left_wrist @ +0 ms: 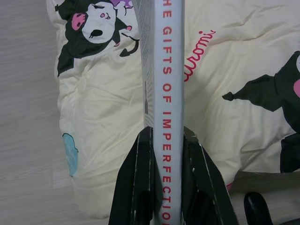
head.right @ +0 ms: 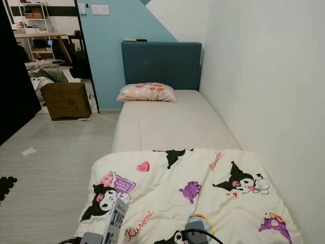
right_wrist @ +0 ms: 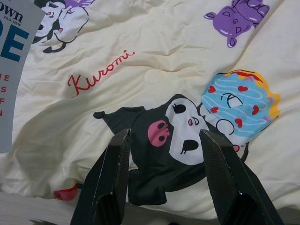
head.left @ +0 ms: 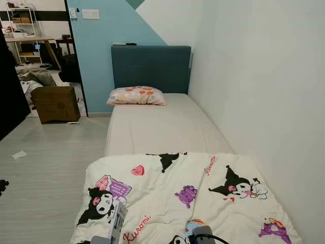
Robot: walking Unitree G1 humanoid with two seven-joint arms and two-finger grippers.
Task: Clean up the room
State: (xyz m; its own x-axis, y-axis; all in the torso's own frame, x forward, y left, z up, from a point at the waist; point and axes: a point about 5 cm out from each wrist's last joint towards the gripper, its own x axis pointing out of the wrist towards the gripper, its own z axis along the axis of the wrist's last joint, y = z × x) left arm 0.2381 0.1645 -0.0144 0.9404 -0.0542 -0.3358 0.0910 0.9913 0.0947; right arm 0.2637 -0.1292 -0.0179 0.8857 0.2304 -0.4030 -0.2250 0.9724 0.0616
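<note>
Over the quilt, left end effector clamps book upright

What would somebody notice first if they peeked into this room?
Probably the cream cartoon blanket covering the near end of the bed, with the left gripper holding a grey book above its edge. Next, the flowery pillow against the teal headboard, and the cardboard box on the floor by the doorway.

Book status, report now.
Left gripper shut on book, above the quilt. Right gripper open over quilt. Paper scrap on floor.
</note>
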